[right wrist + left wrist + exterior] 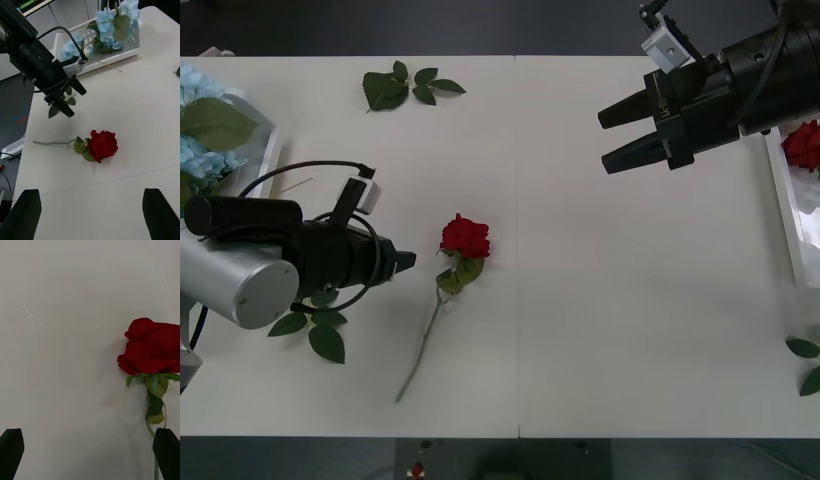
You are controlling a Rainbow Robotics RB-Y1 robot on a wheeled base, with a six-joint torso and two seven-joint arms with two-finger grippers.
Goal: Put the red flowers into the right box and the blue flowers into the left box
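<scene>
One red flower (465, 238) lies on the table's middle, its stem running toward the front edge; it also appears as the rose (103, 145) and the rose head (150, 347). My left gripper (405, 262) hovers open just left of that head, fingers (11, 453) wide apart. My right gripper (612, 137) hangs open high at the back right, well away from the rose. The left box (268, 150) at the far left holds the blue flowers (200, 135). Another red flower (805, 145) lies in the right box (785, 205) at the right edge.
Loose green leaf sprigs lie at the back (405, 88), under my left arm (315, 325) and near the front right edge (805, 362). The left arm's cable (300, 175) loops above the table. Bare table stretches between the rose and the right box.
</scene>
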